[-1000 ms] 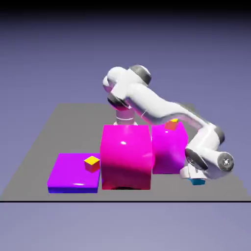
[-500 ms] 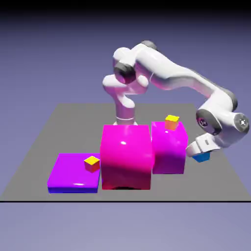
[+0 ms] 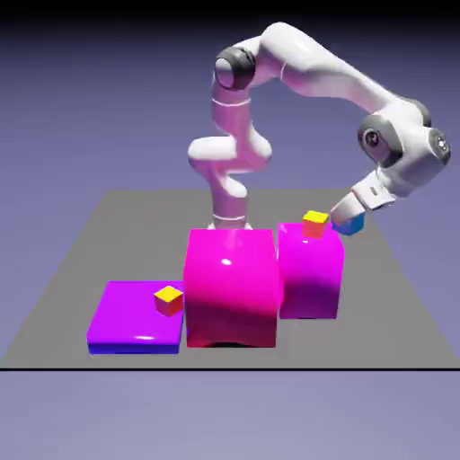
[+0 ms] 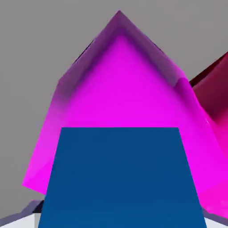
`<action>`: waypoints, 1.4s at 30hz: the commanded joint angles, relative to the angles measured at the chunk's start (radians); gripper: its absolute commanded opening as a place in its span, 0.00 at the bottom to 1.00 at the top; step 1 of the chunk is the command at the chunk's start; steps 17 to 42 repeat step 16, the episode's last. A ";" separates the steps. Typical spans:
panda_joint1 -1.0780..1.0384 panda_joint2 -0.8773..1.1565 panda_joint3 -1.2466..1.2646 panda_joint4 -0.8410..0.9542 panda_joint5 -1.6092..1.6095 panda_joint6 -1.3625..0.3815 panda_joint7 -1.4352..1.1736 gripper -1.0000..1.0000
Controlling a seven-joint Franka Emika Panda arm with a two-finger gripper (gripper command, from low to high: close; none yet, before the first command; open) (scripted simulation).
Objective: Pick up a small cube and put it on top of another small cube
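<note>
Exterior view: arm (image 3: 328, 72) arches from upper middle to the right of frame, hand tilted, pointing down-left. Gripper (image 3: 346, 219) jaws clamped on blue cube (image 3: 350, 224), right of center, up off the table (image 3: 81, 260), near the upper right edge of the purple-magenta block (image 3: 310, 274). Yellow-topped cube (image 3: 314, 225) with orange sides on top of that block, just left of the blue cube in frame. Big pink-magenta block (image 3: 231, 287) center, lower half. Flat purple block (image 3: 135, 314) lower left; second yellow-topped cube (image 3: 169, 301), red-orange sides, at its right side, by the pink-magenta block.

Hand view: blue cube fills bottom middle, between fingers (image 4: 31, 218), only partly seen at the bottom corners. Purple-magenta block behind it, mid frame; pink-magenta block at right edge. Gray surface upper left.
</note>
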 commanded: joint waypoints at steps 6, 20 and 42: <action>0.032 -0.146 -0.042 -0.086 0.029 -0.072 -0.080 0.00; 0.026 -0.194 -0.050 -0.260 0.042 0.064 -0.096 1.00; 0.026 -0.194 -0.050 -0.260 0.042 0.064 -0.096 1.00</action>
